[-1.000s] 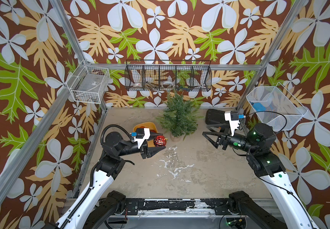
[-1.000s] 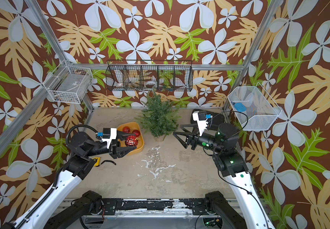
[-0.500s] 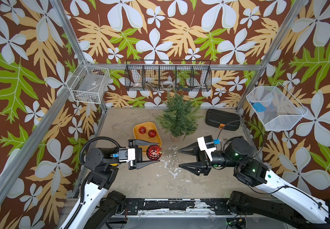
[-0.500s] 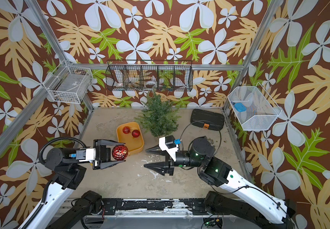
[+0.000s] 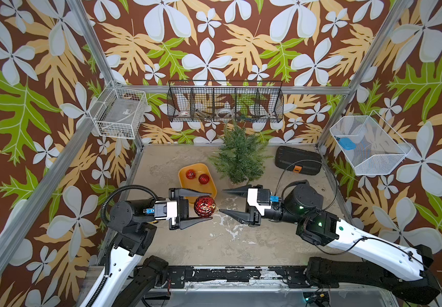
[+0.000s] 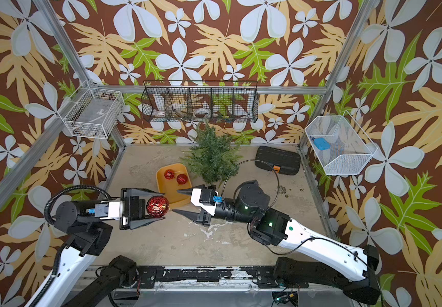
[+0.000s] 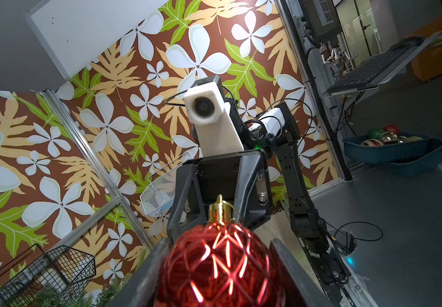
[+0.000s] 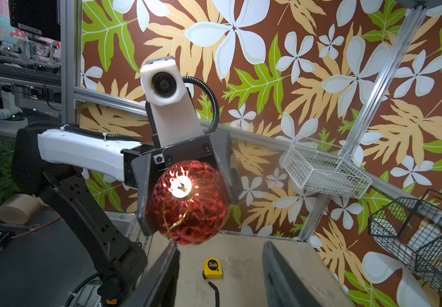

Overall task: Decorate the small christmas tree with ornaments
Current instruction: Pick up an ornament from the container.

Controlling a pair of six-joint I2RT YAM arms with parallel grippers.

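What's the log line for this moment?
left tool: shut on lattice bauble | right tool: open, empty, facing it | yellow tray: two baubles | tree: no ornaments visible

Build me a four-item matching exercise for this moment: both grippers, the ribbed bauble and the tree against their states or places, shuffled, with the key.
Column A
1. left gripper
2. right gripper
3. ribbed bauble
4. small christmas tree

Column B
a. lying in the yellow tray
b. open, holding nothing
c. standing upright beside the black case
d. shut on a lattice bauble

Pairs: 1-d, 2-b, 3-a, 4-c
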